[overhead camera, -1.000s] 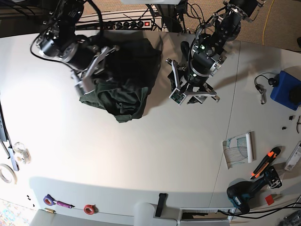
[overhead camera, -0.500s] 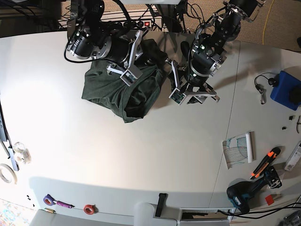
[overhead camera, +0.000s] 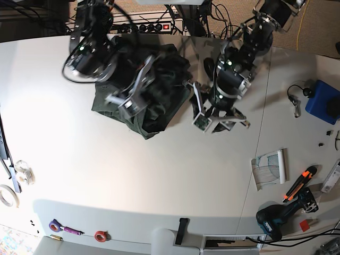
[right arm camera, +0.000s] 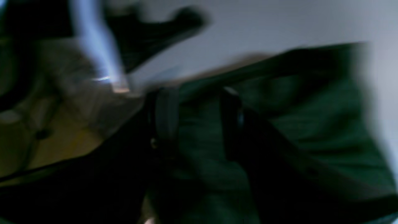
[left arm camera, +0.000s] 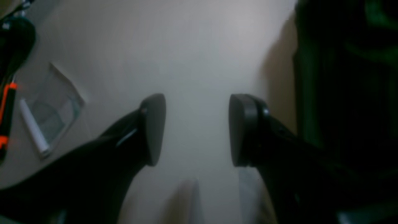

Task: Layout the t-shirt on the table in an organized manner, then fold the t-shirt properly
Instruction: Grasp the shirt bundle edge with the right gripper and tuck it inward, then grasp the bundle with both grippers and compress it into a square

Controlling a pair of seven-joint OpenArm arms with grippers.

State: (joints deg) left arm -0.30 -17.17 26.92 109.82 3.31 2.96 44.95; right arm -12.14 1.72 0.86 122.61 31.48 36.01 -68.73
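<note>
Currently the layout step is in hand: shirt [overhead camera: 159, 114] lies bunched at table's [overhead camera: 159, 180] far side. Left gripper [left arm camera: 197, 129] hangs open over bare table beside it. Right gripper [right arm camera: 196, 121] is over cloth; grip unreadable through blur. Next move likely needs both grippers pinching edges and spreading them.

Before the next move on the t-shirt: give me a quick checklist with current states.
1. Left gripper open and empty: ok, only bare table shows between its fingers.
2. Left gripper clear of the t-shirt: ok, it is over bare table beside the cloth.
3. Right gripper hold on the t-shirt: cannot tell. The wrist view is blurred, and cloth lies between its fingers.
4. T-shirt laid flat: not ok, bunched in a heap.
5. Table room for spreading: ok, bare surface in front of the heap, with the drill off at the corner.
</note>
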